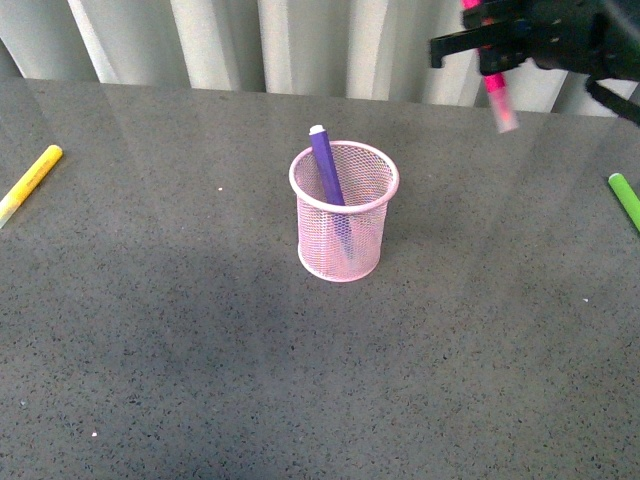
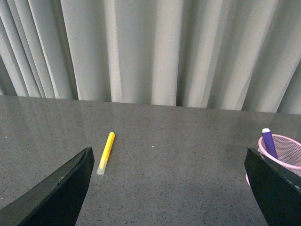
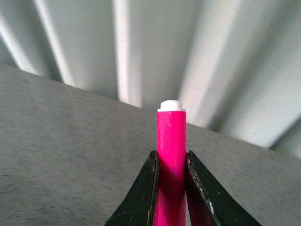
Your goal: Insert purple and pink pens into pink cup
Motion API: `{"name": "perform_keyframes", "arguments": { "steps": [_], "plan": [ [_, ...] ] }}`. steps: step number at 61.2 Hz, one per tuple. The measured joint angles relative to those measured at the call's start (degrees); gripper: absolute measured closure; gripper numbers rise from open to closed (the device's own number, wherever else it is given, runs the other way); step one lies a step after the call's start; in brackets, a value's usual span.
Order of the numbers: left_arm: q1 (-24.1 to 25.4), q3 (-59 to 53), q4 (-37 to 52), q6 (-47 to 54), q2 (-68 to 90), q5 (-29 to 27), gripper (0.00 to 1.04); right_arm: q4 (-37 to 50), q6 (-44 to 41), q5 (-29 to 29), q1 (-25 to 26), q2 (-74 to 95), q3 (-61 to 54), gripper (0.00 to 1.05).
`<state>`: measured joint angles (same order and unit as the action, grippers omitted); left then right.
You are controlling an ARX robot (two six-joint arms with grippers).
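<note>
Right end effector (image 1: 492, 60) clamps the pink pen (image 1: 500, 98) high over the far right of the bench (image 1: 180, 330), pale end down, well apart from the pink cup (image 1: 340, 255) at centre. Purple pen (image 1: 325, 165) leans inside the cup. Left end effector (image 2: 167, 188) gapes wide. Yellow marker (image 1: 30, 183) lies left, green marker (image 1: 626, 199) right; any print too small to read

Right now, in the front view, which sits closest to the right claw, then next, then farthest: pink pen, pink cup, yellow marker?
1. pink pen: clamped in the right gripper itself, raised at far right.
2. pink cup: mid-table, to the gripper's left.
3. yellow marker: lying at the table's far left edge.
</note>
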<state>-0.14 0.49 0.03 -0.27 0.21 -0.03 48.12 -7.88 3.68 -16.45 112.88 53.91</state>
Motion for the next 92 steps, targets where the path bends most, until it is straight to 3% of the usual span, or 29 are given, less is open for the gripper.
{"name": "perform_keyframes", "arguments": {
  "steps": [13, 26, 92],
  "plan": [
    [0.00, 0.00, 0.00, 0.00, 0.00, 0.00, 0.07, 13.16, -3.98, -0.50, -6.73, 3.76, -1.38, 0.93],
    [0.00, 0.00, 0.00, 0.00, 0.00, -0.02, 0.07, 19.32, -4.98, -0.66, -10.27, 8.02, -1.33, 0.93],
    [0.00, 0.00, 0.00, 0.00, 0.00, 0.00, 0.07, 23.32, 0.59, -2.14, -13.35, 11.41, -2.80, 0.93]
  ]
}}
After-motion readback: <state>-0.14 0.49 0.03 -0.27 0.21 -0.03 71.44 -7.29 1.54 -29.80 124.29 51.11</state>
